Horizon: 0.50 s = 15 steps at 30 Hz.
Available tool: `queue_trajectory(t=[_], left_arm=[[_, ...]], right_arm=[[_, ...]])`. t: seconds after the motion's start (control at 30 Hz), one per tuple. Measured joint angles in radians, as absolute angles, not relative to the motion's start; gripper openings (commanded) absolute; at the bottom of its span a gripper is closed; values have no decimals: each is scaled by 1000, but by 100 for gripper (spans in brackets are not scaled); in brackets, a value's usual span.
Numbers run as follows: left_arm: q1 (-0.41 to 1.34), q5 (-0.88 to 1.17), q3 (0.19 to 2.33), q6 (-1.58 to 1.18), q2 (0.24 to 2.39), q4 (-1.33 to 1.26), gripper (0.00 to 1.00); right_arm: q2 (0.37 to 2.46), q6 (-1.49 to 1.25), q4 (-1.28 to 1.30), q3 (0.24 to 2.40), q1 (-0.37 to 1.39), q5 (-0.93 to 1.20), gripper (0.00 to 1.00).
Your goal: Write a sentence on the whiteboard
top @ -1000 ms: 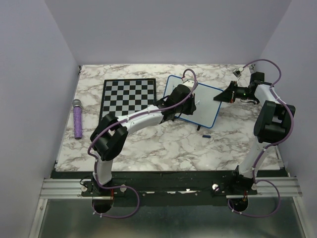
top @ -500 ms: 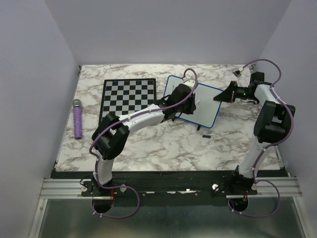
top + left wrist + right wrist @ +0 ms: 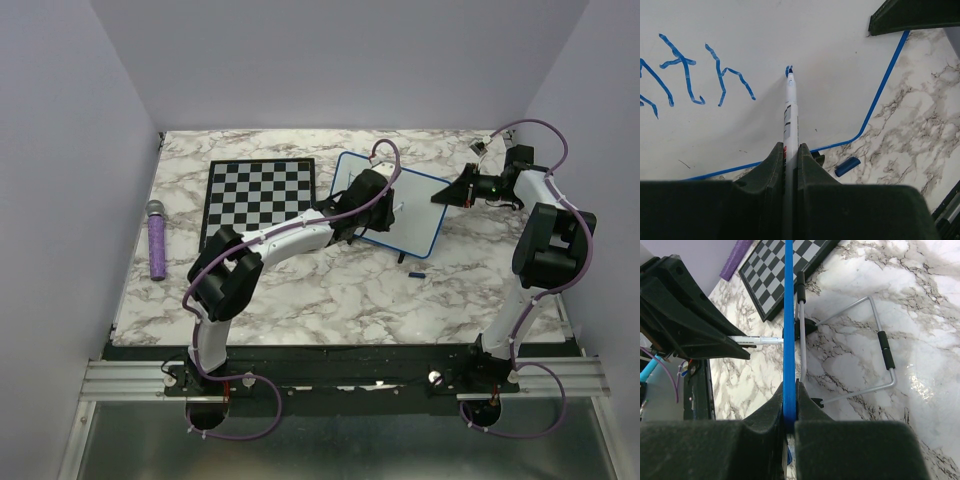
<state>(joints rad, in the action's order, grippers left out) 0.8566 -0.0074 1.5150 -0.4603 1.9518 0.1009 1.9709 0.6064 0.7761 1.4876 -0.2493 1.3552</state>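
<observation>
At the near table edge the two arm bases sit side by side; both arms reach out over the marble table. A small blue marker cap lies loose on the marble, just in front of the board's near right corner. Whiteboard: blue-framed, right of centre on the table, tilted up on a wire stand behind it, just right of the chessboard. Left gripper: jaws pinched tight on a white marker, which runs lengthwise between the fingers. Its blue tip is down on the white surface at a short blue mark. Sentence: only part is visible in the left wrist view, blue strokes reading "th" with cut-off strokes further left. All of it lies left of the marker tip, and white board shows to the tip's right. Right gripper: jaws narrow, clamped on the blue frame at the board's right edge. A purple cylinder with a grey head lies flat near the table's left edge, well apart from the board.
</observation>
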Motion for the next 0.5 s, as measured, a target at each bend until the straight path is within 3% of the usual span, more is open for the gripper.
queue_trajectory(t=[0.5], left_arm=[[857, 6, 1561, -460, 1972, 107, 0]], right_arm=[[1971, 606, 776, 1488, -249, 1355, 0]])
